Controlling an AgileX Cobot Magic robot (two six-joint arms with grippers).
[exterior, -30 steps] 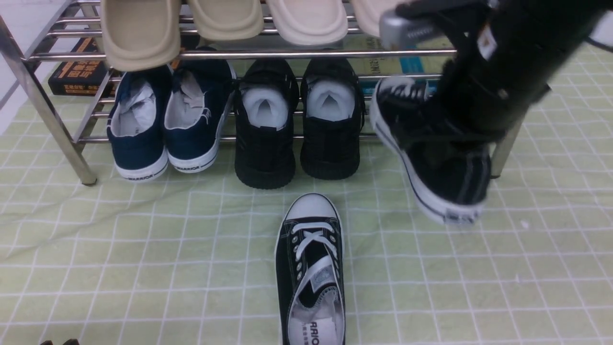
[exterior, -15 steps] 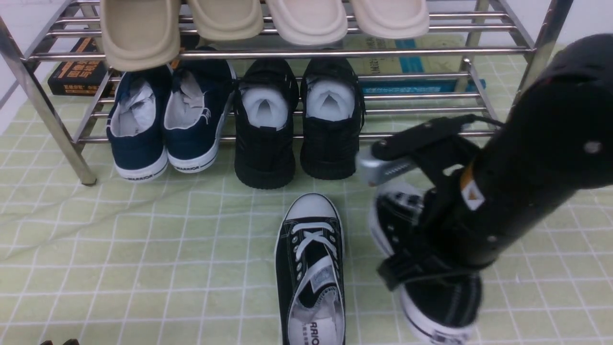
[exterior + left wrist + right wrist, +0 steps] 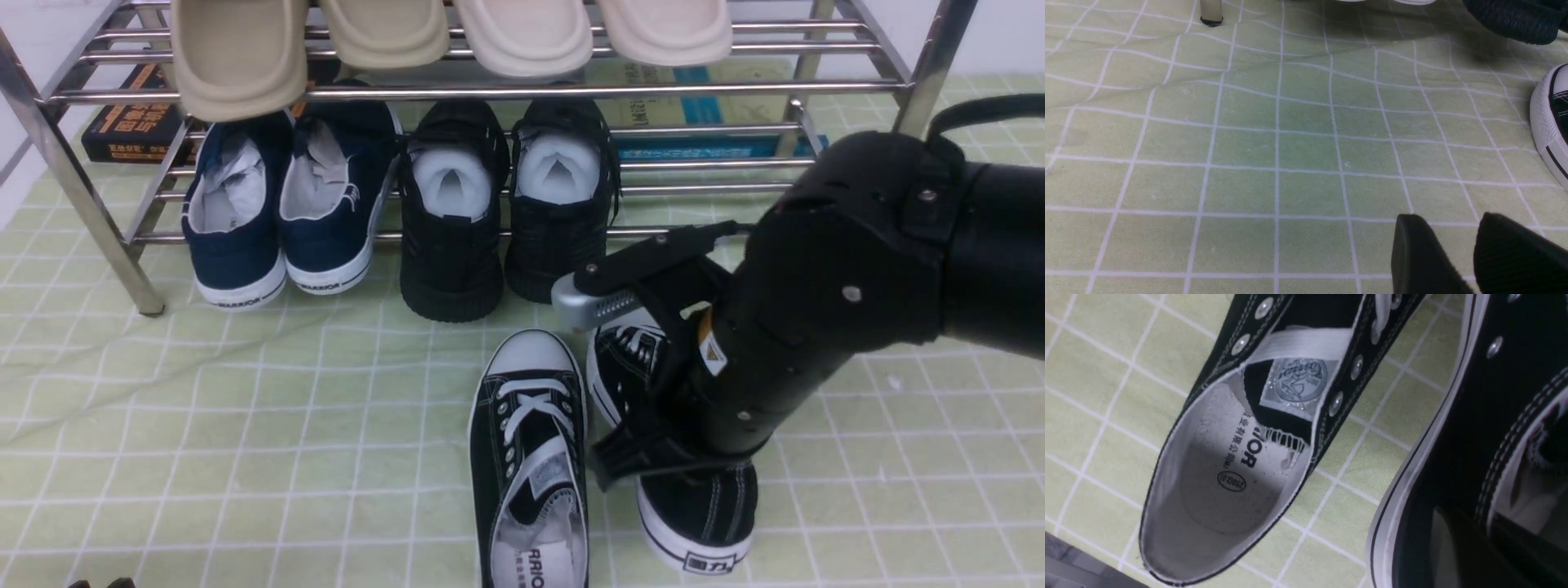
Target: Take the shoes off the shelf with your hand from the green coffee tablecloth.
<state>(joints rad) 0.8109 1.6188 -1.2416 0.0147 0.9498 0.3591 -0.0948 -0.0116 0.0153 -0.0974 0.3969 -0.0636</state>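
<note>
Front view showed us both of the shoes off the shelf and in front of it, side by side over the green coffee tablecloth. The left sneaker lay flat on the cloth, its white toe cap pointing at the shelf and its heel end running out of the frame. Just beside it, on the robot's right, was the right sneaker, turned a little askew, toe toward the shelf and white heel strip toward us. We could not tell whether the two touched at the toes, nor whether the right sneaker's sole rested fully on the cloth.

The right gripper reached down into that sneaker's opening from the black right arm. Its fingertips were hidden, but its jaws were pinched nearly together on the sneaker's canvas collar. Right wrist view agreed: the right sneaker's black side and white sole edge filled one side close up, with the left sneaker's pale insole and tongue label next to it.

Left wrist view showed the left gripper low over the cloth, its two black fingers a narrow gap apart and holding nothing. A shelf leg and the left sneaker's toe cap lay farther off.

On the shelf's lower tier we saw a navy pair and an all-black pair, with beige slippers on the upper tier and books behind.
</note>
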